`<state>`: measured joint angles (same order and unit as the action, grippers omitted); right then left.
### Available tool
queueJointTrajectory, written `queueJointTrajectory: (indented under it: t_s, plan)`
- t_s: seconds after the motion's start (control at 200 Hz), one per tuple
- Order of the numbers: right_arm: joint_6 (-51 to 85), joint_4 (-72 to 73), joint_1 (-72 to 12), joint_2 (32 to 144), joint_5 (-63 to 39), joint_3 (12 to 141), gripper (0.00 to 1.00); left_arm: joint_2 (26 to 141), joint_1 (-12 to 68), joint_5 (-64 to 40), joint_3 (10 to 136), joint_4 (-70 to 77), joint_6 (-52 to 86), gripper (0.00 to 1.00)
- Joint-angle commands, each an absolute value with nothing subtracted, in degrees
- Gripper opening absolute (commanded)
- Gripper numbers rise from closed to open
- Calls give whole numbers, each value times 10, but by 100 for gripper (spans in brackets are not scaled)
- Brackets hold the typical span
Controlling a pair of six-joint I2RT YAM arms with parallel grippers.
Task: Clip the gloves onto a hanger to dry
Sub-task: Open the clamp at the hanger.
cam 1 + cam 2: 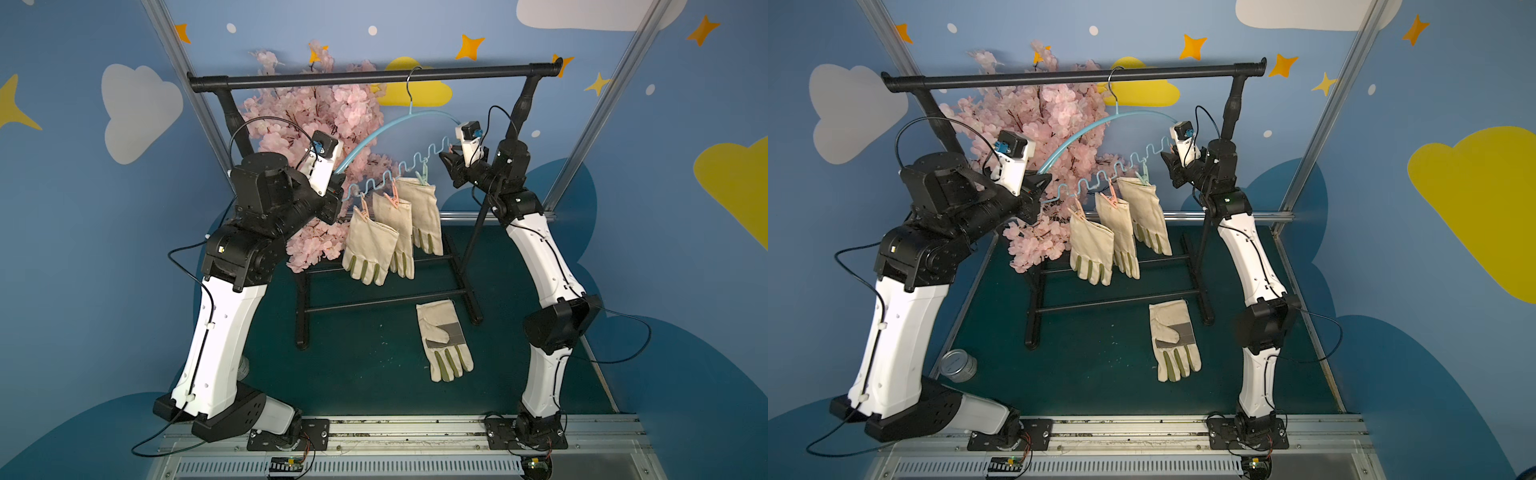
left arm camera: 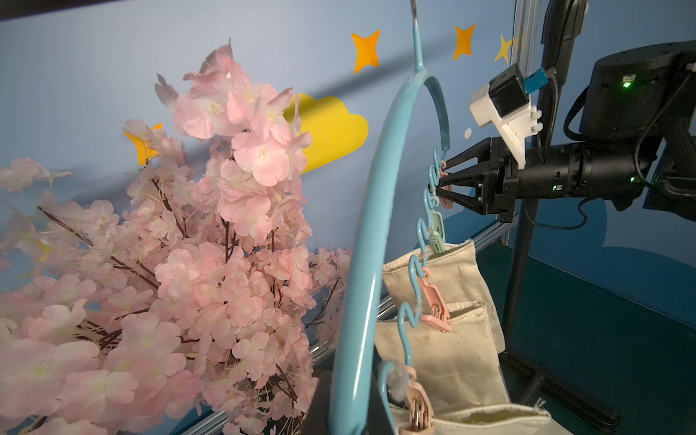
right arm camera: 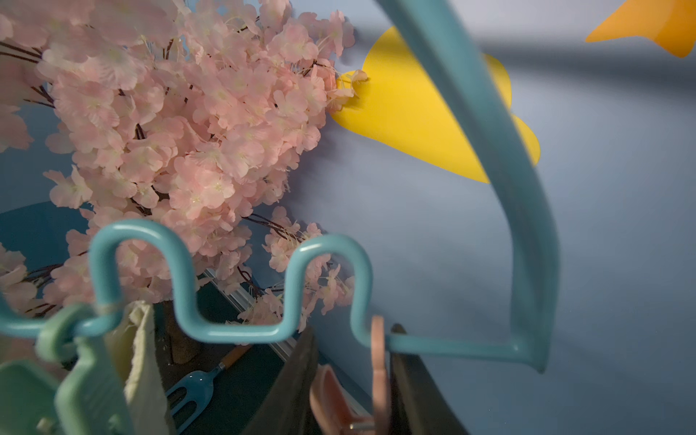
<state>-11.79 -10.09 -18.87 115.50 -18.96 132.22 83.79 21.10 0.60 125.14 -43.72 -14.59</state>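
Three gloves (image 1: 370, 249) hang pegged on the hanger (image 2: 363, 263); the fourth glove (image 1: 442, 345) lies at the bench's (image 1: 365, 374) 5 o'clock. The left end effector (image 1: 338, 185) clenches the hanger's 8 o'clock end; the right end effector (image 2: 441, 177) straddles a 3 o'clock peg (image 3: 378, 357), grip unclear.

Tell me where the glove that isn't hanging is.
In both top views the loose glove lies on the green table, just before the black rack's foot, toward the right arm's side.

Hanger (image 1: 415, 117) w/ 3 gloves (image 1: 392, 232) hangs on rack (image 1: 291, 81); 4th glove (image 1: 444, 338) on mat (image 1: 353, 374) in front.
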Motion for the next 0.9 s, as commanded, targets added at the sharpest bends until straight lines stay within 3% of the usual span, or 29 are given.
queueJointTrajectory:
  t_s: [0.0,0.381,0.476,0.566,0.651,0.716,0.896]
  plan:
    - [-120,-98,-193,1158,-192,1330,29,841,213,-24,1263,-440,-153,3]
    - [-111,-99,-195,1149,-200,1321,18,836,214,-31,1250,-434,-146,4]
    - [-104,-97,-195,1145,-206,1319,18,827,213,-38,1228,-424,-140,15]
    - [-95,-94,-194,1142,-210,1313,18,817,213,-43,1205,-412,-127,46]
    - [-86,-89,-192,1140,-212,1307,18,803,213,-39,1179,-400,-113,55]
    - [-78,-87,-192,1137,-215,1302,18,783,213,-32,1144,-381,-94,69]
    - [-65,-77,-188,1135,-217,1293,19,679,213,-11,982,-280,-12,72]
